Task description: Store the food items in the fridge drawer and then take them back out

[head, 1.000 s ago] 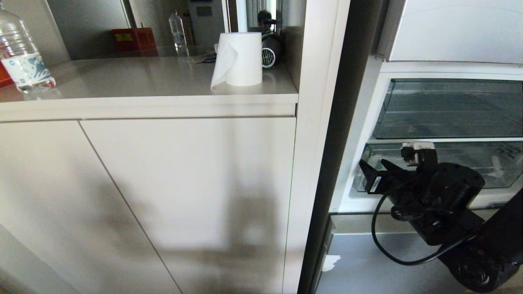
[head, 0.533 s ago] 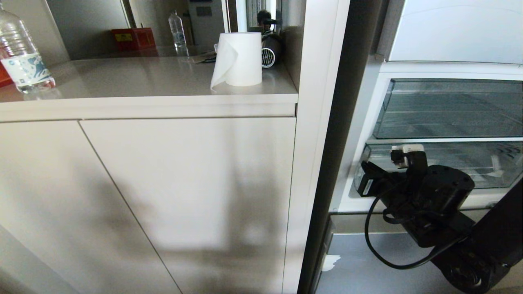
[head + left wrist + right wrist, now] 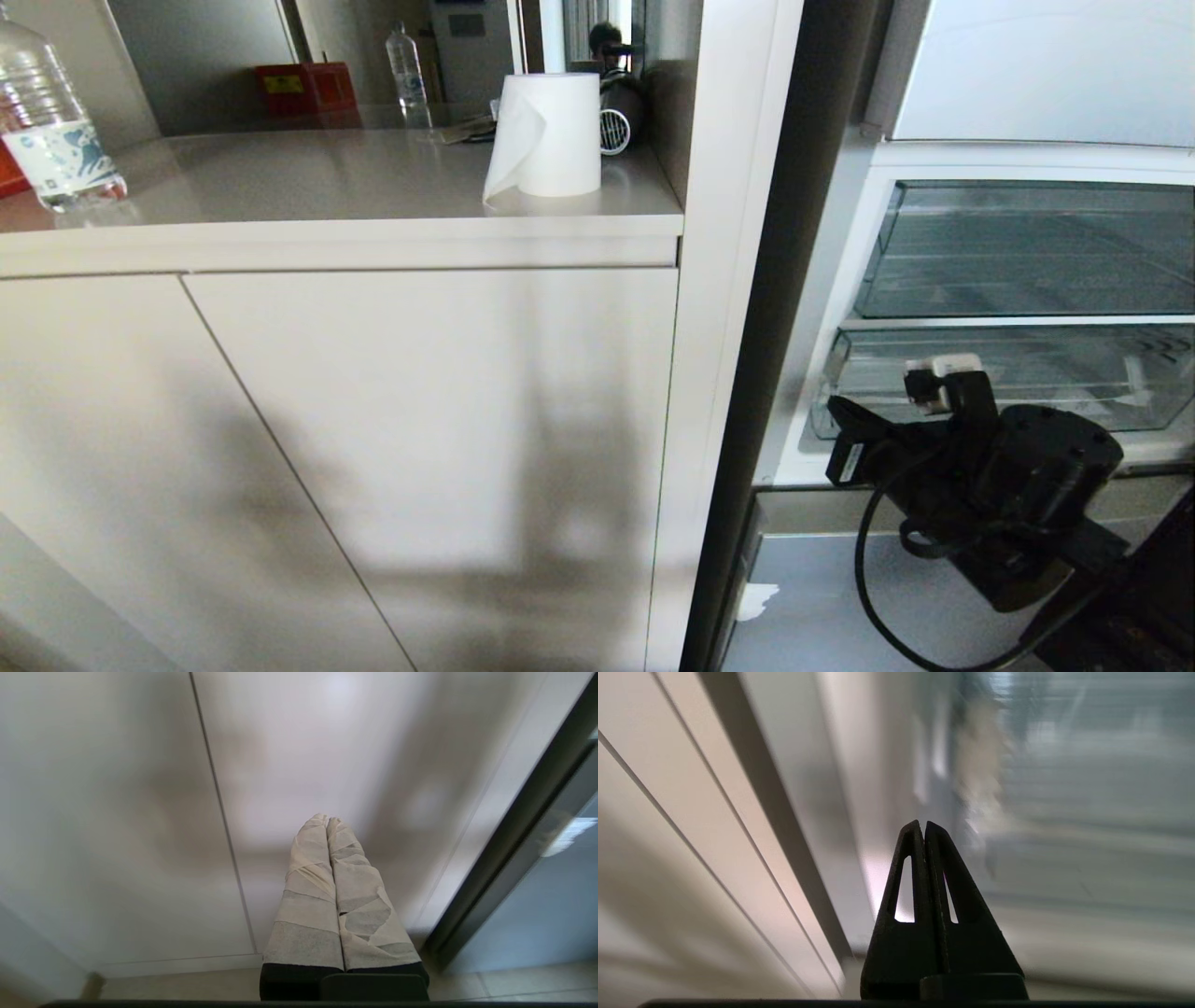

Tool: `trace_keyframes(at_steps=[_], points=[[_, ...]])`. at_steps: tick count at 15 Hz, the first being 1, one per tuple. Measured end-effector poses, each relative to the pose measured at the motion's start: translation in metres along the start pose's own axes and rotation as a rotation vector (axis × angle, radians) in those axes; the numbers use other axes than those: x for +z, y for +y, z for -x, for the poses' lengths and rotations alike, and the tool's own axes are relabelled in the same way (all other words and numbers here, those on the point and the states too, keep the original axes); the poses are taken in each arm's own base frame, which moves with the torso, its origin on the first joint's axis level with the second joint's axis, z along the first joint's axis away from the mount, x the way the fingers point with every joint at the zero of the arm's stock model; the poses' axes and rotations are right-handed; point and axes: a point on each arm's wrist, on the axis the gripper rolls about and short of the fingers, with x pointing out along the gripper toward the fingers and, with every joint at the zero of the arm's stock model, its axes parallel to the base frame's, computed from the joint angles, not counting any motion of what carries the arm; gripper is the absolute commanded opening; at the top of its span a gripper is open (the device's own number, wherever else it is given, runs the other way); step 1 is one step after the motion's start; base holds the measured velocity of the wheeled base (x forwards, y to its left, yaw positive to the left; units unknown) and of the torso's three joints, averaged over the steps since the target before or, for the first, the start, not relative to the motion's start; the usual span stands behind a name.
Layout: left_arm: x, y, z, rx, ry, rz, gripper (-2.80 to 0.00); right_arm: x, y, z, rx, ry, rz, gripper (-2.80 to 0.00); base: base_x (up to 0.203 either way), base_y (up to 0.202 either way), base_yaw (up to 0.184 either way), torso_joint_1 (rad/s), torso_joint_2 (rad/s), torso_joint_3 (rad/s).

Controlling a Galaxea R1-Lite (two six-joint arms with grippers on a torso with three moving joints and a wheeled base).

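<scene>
Head view: the right gripper (image 3: pixel 845 439) hangs in front of the open fridge, its black fingers pressed together on nothing, at the front left corner of the lower clear drawer (image 3: pixel 1027 373). A second clear drawer (image 3: pixel 1027 252) sits just above it. Whether either is the fridge drawer of the task I cannot tell, and no food items show. To the left, a counter (image 3: pixel 327 187) carries a paper roll (image 3: pixel 546 135) and a water bottle (image 3: pixel 51 121).

Left wrist view: the left gripper (image 3: pixel 327 823) – its tape-wrapped fingers (image 3: pixel 308 896) clenched, empty – points at pale cabinet doors (image 3: pixel 117 812).

Right wrist view: the black fingertips (image 3: pixel 915 858) meet – beyond them everything is blurred.
</scene>
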Motion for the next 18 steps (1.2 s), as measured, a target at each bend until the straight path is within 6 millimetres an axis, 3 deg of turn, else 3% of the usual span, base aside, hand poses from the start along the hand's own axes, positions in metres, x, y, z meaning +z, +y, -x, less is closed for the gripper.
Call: trace_keyframes(at_steps=[3,6,7,11,18], points=[[0.000,0.000,0.000,0.000,0.000,0.000,-2.80,0.001,-0.002,0.022,0.003,0.023,0.004,-2.80,0.000,0.000,0.000,0.000,0.00,0.000],[0.000,0.000,0.000,0.001,0.000,0.000,-2.80,0.003,-0.005,0.031,-0.020,0.023,-0.006,-2.80,0.000,0.000,0.000,0.000,0.00,0.000],[0.000,0.000,0.000,0.001,0.000,0.000,-2.80,0.003,-0.005,0.032,-0.021,0.023,-0.007,0.00,0.000,0.000,0.000,0.000,0.00,0.000],[0.000,0.000,0.000,0.001,0.000,0.000,-2.80,0.005,-0.008,0.032,-0.030,0.017,-0.032,0.00,0.000,0.000,0.000,0.000,0.00,0.000],[0.000,0.000,0.000,0.000,0.000,0.000,-2.80,0.012,-0.035,0.016,0.054,-0.014,-0.039,0.00,0.000,0.000,0.000,0.000,0.00,0.000]])
